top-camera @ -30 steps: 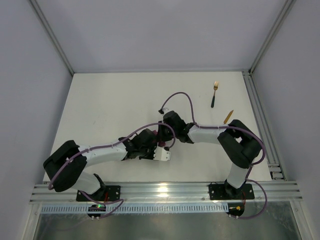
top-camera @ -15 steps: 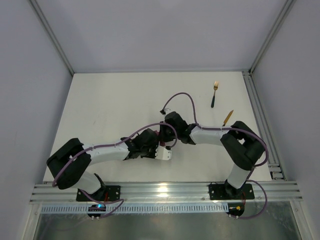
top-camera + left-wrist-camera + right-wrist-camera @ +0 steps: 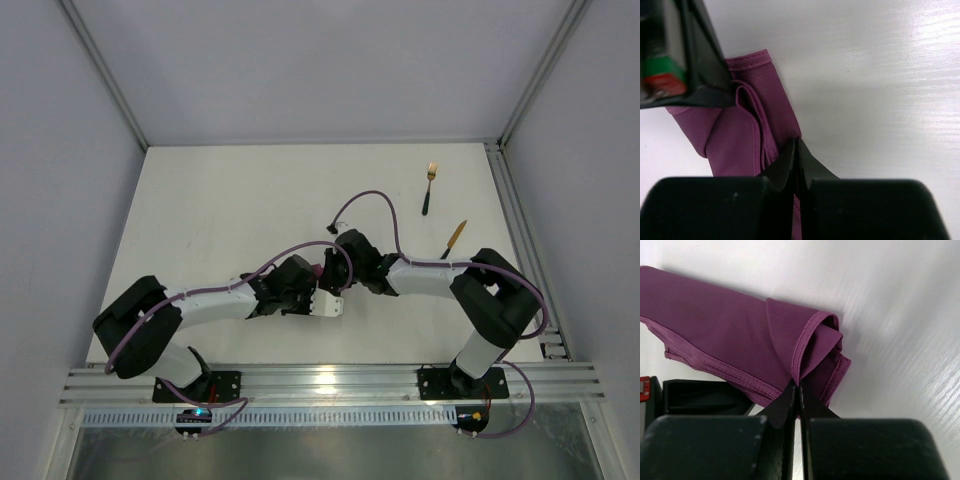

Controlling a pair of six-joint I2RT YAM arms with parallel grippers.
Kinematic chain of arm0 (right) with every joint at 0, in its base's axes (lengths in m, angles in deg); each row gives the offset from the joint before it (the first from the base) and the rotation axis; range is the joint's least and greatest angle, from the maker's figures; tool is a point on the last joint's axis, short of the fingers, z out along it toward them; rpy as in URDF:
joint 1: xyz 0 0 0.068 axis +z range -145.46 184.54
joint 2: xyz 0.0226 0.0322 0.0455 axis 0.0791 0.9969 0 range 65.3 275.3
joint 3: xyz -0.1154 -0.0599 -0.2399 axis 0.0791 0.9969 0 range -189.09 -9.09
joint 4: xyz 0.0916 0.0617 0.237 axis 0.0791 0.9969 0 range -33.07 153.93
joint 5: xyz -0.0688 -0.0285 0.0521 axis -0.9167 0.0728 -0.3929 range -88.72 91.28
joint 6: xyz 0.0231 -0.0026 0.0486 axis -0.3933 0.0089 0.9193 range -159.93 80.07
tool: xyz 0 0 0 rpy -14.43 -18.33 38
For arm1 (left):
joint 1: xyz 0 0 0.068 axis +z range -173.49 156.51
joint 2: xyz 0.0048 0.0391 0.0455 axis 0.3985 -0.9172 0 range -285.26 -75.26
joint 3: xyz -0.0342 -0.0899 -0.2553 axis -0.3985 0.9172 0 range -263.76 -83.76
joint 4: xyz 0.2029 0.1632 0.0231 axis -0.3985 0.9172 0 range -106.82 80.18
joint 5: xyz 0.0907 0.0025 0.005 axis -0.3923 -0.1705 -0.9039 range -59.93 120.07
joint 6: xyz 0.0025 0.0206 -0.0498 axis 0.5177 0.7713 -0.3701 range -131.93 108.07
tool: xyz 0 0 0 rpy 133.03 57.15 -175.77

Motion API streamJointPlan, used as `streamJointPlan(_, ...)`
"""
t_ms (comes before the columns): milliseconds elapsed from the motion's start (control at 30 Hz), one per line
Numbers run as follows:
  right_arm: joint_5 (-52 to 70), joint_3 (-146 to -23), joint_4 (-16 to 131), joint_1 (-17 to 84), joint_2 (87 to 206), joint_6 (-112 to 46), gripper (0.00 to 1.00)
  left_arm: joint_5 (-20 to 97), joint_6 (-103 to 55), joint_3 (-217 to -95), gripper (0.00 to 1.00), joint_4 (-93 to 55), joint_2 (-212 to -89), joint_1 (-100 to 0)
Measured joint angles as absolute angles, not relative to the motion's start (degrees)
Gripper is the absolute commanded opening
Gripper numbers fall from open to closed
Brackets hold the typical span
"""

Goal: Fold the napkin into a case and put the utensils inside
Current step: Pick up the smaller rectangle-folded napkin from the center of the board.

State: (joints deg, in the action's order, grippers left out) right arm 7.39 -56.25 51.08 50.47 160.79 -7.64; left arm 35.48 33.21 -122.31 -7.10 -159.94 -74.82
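Since a second ago left gripper (image 3: 796, 150) has snapped shut on napkin (image 3: 742, 132); right gripper (image 3: 796, 389) pinches its other folded corner, likely to hold layers together. Napkin bunched between them; fork (image 3: 429, 188), knife (image 3: 455, 238) well apart, far right.

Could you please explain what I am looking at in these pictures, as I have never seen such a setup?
These are two robot arms bolted to a white table, each ending in a two-finger gripper. One picture looks down from overhead; the other two come from wrist cameras. Between the arms lies a bunched magenta-purple cloth napkin. The left gripper and the right gripper are both pinched shut on its folds. Farther back on the right lie a gold fork and a gold-bladed knife, both dark-handled, held by nothing.
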Motion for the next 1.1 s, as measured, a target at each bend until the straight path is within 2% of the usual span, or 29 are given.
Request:
streamJointPlan(167, 7.3, -55.2, 50.6, 50.6, 161.7, -6.2, 0.04, 36.7, 32.9, -122.6, 0.01, -6.5, -159.9, -74.1)
streamJointPlan(300, 7.7, -55.4, 49.1, 50.4, 163.8, -5.2, 0.04, 38.6, 32.4, -123.8, 0.16, -3.5, -159.9, -73.8)
streamJointPlan(433, 8.1, -55.6, 48.9, 49.7, 164.1, -5.3, 0.04, 42.8, 31.8, -125.0, 0.25, 3.6, -158.1, -73.6)
streamJointPlan(733, 10.6, -60.3, 50.4, 46.9, 167.6, -9.9, 0.04, 54.1, 34.0, -131.8, 0.27, 25.6, -147.1, -72.3)
streamJointPlan(900, 12.9, -63.2, 52.2, 45.1, 169.4, -14.2, 0.04, 56.6, 37.5, -133.1, 0.32, 33.0, -140.9, -60.9)
streamJointPlan(1100, 16.5, -68.9, 55.1, 43.1, 173.1, -19.6, 0.04, 56.2, 38.3, -133.3, 0.38, 30.5, -141.7, -47.3)
